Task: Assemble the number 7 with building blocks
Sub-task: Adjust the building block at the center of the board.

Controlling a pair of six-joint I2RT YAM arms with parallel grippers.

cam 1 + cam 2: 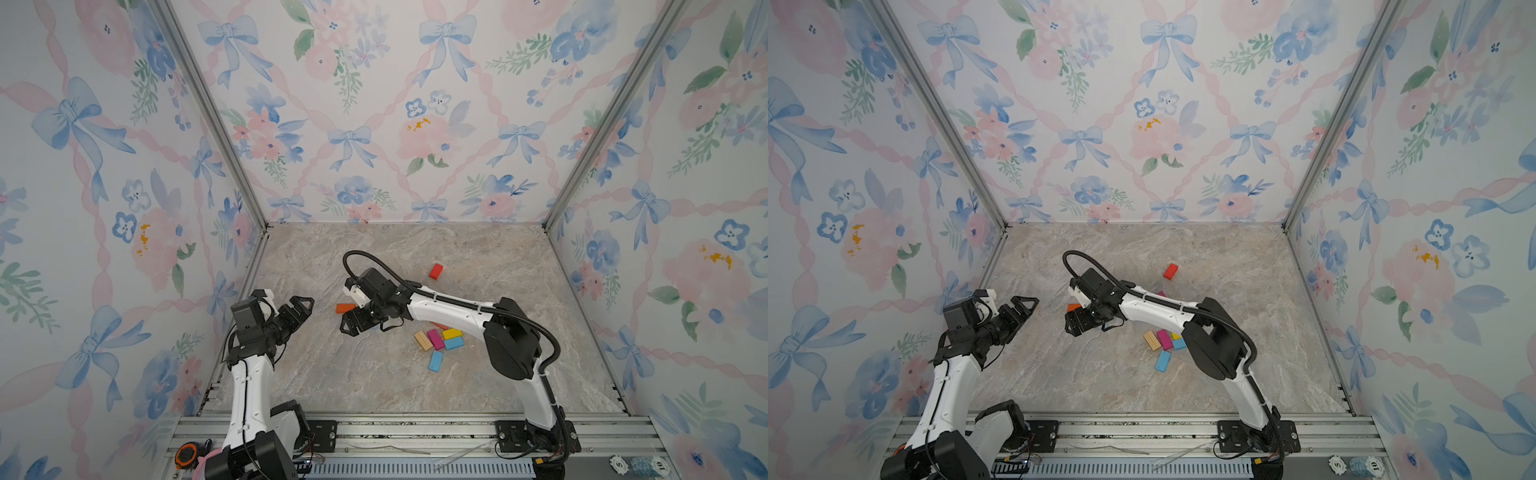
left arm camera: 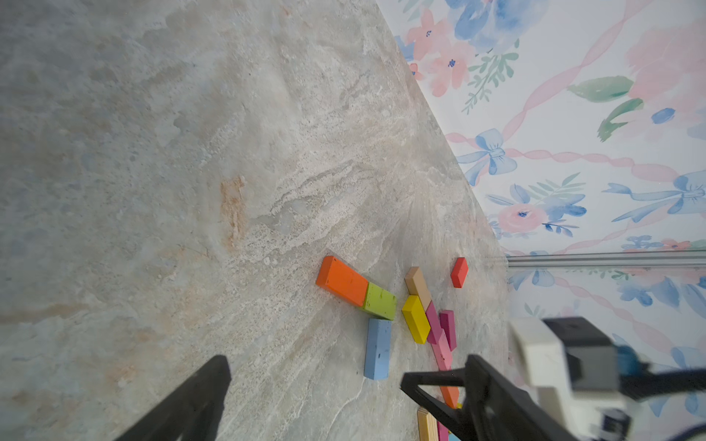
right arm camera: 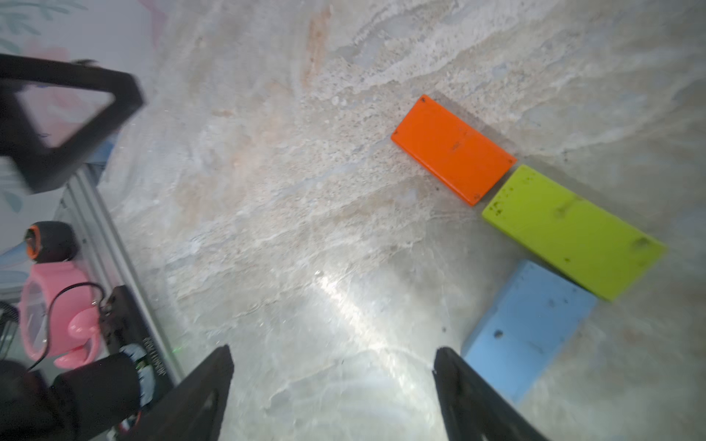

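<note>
An orange block (image 3: pixel 452 149) and a green block (image 3: pixel 573 233) lie end to end in a row. A blue block (image 3: pixel 529 328) lies at the green one's side. In both top views the right arm hides all of these except part of the orange block (image 1: pixel 345 308). My right gripper (image 3: pixel 332 351) is open and empty over bare table beside the blue block. My left gripper (image 1: pixel 301 309) is open and empty, left of the row. Loose blocks lie to the right: a red one (image 1: pixel 436 271) far back, then wood (image 1: pixel 422 340), magenta (image 1: pixel 435 338), yellow (image 1: pixel 451 333) and blue (image 1: pixel 436 360).
Flowered walls close in the marble table (image 1: pixel 374 382) on three sides. An aluminium rail (image 1: pixel 415 428) runs along the front edge. A tape measure (image 1: pixel 185 455) and poker chips (image 1: pixel 640 463) lie beyond it. More pink and orange blocks (image 2: pixel 443 355) lie under the right arm.
</note>
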